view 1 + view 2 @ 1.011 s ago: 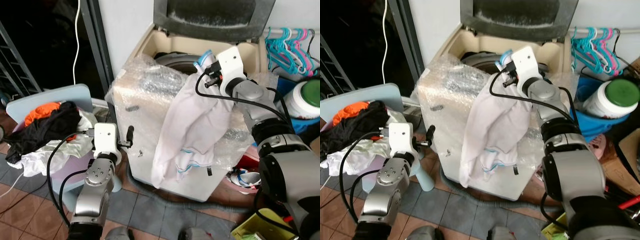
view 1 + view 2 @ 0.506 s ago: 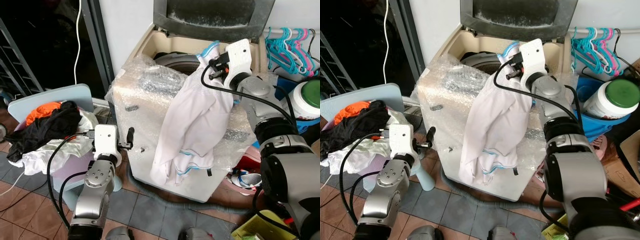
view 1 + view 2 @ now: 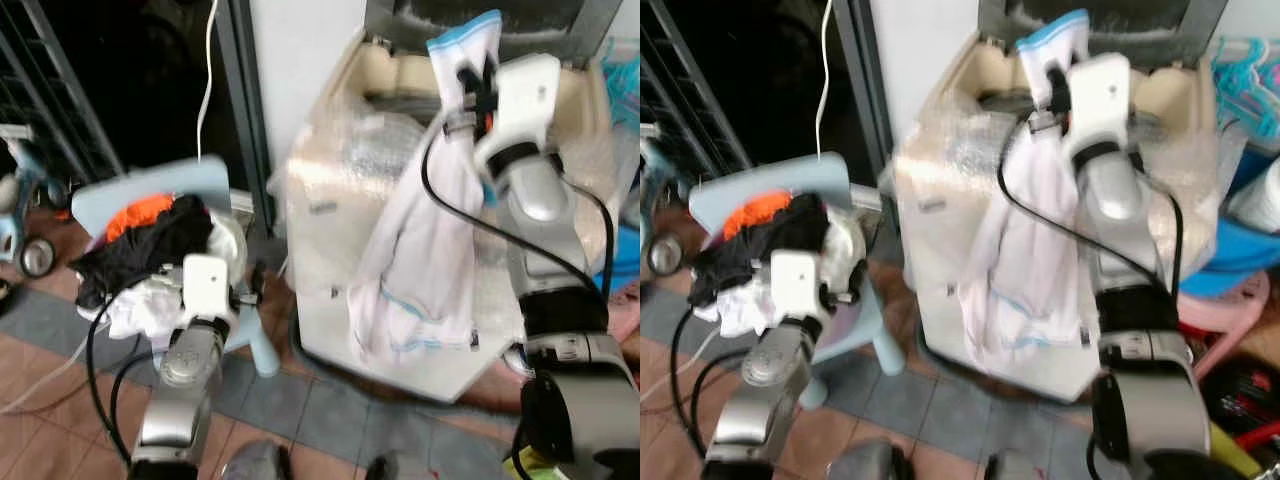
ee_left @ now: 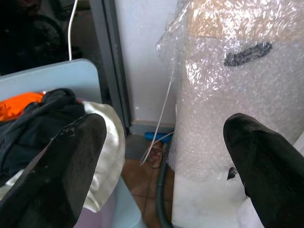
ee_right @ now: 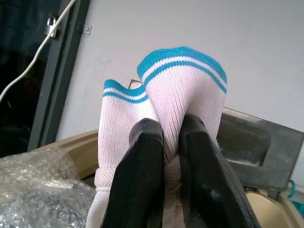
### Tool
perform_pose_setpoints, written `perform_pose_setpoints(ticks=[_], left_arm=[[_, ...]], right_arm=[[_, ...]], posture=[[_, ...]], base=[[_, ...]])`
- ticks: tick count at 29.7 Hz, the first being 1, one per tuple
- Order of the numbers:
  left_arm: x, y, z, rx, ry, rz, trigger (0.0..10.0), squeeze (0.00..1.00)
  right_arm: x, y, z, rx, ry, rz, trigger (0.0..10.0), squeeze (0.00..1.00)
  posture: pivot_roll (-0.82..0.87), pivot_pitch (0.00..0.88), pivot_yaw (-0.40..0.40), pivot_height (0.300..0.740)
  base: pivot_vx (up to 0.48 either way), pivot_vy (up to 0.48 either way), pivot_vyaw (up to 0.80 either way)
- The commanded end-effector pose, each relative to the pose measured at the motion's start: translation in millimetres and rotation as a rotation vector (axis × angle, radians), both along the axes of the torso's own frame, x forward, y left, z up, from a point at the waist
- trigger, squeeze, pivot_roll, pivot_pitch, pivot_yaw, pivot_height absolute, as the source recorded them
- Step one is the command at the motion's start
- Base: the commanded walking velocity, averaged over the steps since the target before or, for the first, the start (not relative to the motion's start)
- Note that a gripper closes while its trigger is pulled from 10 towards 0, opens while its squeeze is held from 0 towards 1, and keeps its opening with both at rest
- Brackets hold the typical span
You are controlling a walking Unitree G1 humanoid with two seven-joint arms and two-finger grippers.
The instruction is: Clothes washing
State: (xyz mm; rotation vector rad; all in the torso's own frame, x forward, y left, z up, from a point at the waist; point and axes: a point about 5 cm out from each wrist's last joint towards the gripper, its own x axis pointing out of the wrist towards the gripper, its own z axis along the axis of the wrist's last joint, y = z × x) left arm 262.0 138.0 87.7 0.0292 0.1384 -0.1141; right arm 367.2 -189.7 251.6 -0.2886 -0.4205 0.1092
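Bubble wrap (image 3: 340,170) all over the front of the washing machine (image 3: 400,330), lid up at the back. Pale blue chair (image 3: 150,190) just beside it w/ a pile of clothes (image 3: 150,235), black, orange & white. Hangers (image 3: 1250,80) off to the right. Right gripper (image 5: 166,156) up over the machine's open top, fingers clamped on the blue-trimmed white shirt (image 3: 425,250), rest draped down the front. Left gripper (image 4: 161,156) low btwn chair & machine, fingers wide apart, holding nothing.
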Motion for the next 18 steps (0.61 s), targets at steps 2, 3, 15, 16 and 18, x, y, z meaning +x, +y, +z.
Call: perform_pose_setpoints(ticks=[2,3,15,16,18], left_arm=[[0.0,6.9,6,0.001,-0.030,-0.001,10.0,0.00],[-0.5,7.3,7,-0.007,-0.033,-0.004,10.0,0.00],[-2.1,8.5,8,-0.017,-0.035,0.001,10.0,0.00],[-2.0,7.8,8,-0.019,-0.036,0.001,10.0,0.00],[-2.2,7.0,8,-0.022,-0.036,0.000,10.0,0.00]], right_arm=[[-1.1,3.7,23,-0.002,-0.075,0.013,10.0,0.00],[-0.3,1.5,25,-0.004,-0.072,0.010,10.0,0.00],[14.6,4.0,45,-0.111,-0.052,0.088,10.0,0.00],[18.6,7.6,51,-0.151,-0.045,0.118,10.0,0.00],[24.1,13.6,62,-0.206,-0.034,0.175,10.0,0.00]], posture=[[-0.04,0.000,0.023,0.740],[-0.04,0.000,0.023,0.740],[-0.04,0.000,0.015,0.740],[-0.04,0.000,0.015,0.740],[-0.04,0.000,0.014,0.740]], base=[[0.000,0.000,0.00],[0.000,0.000,0.00],[0.272,0.000,0.00],[0.364,0.000,0.00],[0.480,0.000,0.00]])
